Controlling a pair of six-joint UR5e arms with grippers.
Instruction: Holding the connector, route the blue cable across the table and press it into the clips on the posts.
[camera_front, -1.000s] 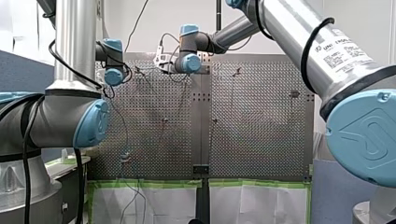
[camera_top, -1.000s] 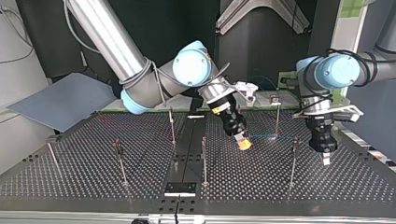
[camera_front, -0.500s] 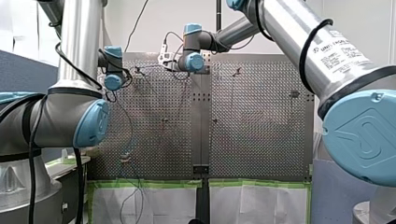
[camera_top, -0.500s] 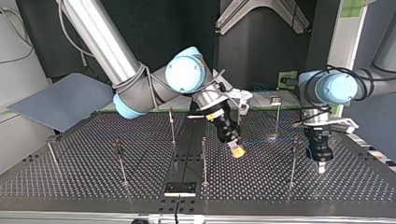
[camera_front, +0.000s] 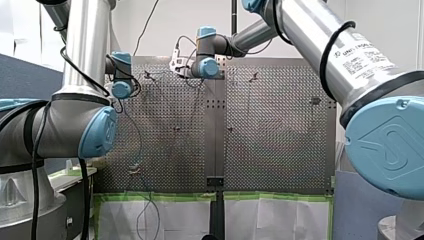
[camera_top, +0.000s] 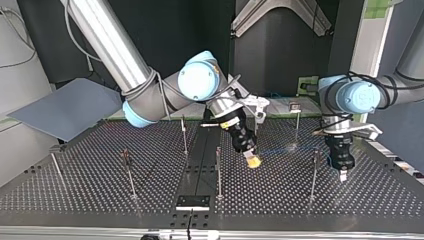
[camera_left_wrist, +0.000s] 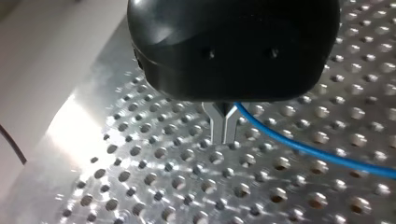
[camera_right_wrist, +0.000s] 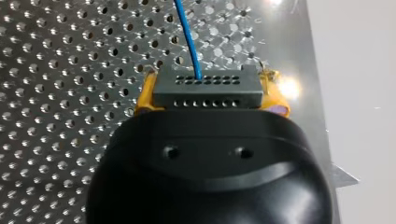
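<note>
While clamping the connector (camera_right_wrist: 205, 88) in right gripper (camera_right_wrist: 211, 94) and pinching the blue cable (camera_left_wrist: 303, 148) in left gripper (camera_left_wrist: 223, 140): routing begun, apparently; pressing into post clips (camera_top: 316, 152) not yet done.

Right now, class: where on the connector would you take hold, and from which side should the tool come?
Grip the connector across its two short ends, from behind, opposite the face where the blue cable exits. It is a long flat block, so pads seat there and the cable runs free. My right tool grips it so with yellow pads.
</note>
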